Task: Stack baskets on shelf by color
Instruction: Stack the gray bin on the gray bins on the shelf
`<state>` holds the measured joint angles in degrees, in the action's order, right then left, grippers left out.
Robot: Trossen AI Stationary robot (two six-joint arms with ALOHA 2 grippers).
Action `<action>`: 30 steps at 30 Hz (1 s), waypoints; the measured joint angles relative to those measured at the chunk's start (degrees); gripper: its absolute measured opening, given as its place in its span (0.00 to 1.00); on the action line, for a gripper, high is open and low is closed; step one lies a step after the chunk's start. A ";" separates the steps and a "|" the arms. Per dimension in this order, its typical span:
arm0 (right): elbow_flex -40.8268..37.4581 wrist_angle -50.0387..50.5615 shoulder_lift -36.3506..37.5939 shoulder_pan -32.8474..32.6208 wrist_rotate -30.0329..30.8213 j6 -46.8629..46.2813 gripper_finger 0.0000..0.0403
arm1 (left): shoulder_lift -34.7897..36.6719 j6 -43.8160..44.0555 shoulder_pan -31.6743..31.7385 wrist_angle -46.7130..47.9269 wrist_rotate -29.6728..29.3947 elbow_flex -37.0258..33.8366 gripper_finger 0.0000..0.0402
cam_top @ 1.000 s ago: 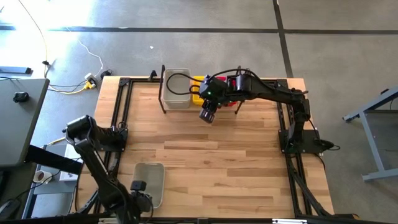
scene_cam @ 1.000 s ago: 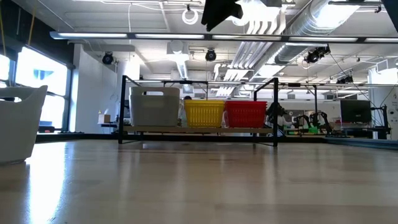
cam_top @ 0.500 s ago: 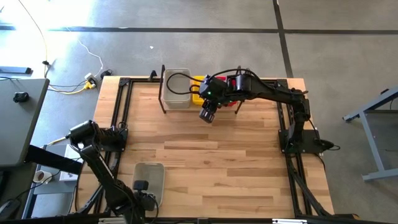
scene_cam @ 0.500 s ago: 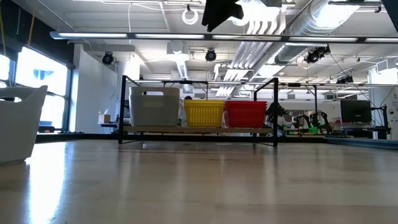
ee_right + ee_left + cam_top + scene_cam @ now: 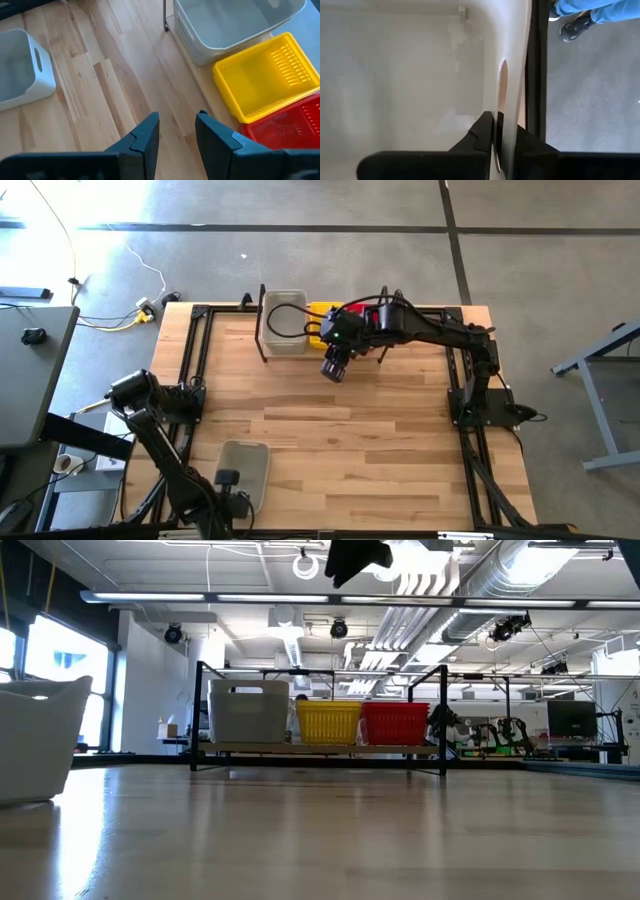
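- The left claw (image 5: 495,131), at the near edge of the light wood tabletop (image 5: 330,440), is clenched on the end wall of a translucent grey-white plastic basket (image 5: 242,470), one finger inside, one outside, beside the handle slot.
- This looks like the pick-up step; next the basket likely needs lifting and carrying across to the grey-white stack.
- The right claw (image 5: 176,131) hovers released above the tabletop, just before the shelf.
- At the far edge, the black rod shelf (image 5: 318,748) holds a grey-white basket stack (image 5: 248,711), a yellow mesh basket (image 5: 328,722) and a red mesh basket (image 5: 395,722), side by side.
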<state>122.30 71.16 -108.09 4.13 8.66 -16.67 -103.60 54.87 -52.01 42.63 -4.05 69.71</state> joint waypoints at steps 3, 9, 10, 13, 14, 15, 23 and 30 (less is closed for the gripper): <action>0.00 0.68 0.00 -0.54 0.01 -0.02 0.28 | 1.91 -0.02 0.53 0.20 -1.10 0.00 0.01; -0.01 3.27 0.00 -1.75 3.41 0.00 0.28 | 6.74 -2.42 3.09 2.31 -3.14 0.00 0.00; -0.02 3.77 0.00 -1.94 4.13 -0.02 0.28 | 7.66 -3.03 3.62 3.20 -3.66 0.00 0.00; -0.02 4.69 0.00 -2.07 5.90 -0.75 0.28 | 10.19 -5.28 5.59 6.01 -5.04 0.00 0.00; -0.02 4.95 0.00 -2.05 6.08 -1.28 0.28 | 11.13 -6.12 6.25 7.29 -5.51 0.00 0.00; -0.02 4.97 0.00 -2.05 6.29 -1.46 0.28 | 12.16 -6.87 7.05 8.45 -5.93 0.00 0.00; -0.02 5.42 0.00 -0.51 10.55 -0.96 0.28 | 19.08 -15.56 15.13 15.99 -9.54 0.03 0.00; -0.02 5.67 0.00 3.86 10.81 0.29 0.28 | 24.24 -24.47 25.08 19.71 -9.64 0.02 0.00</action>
<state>122.28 76.83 -108.09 8.00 19.46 -16.38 -79.36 30.41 -26.93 62.34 -13.69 69.73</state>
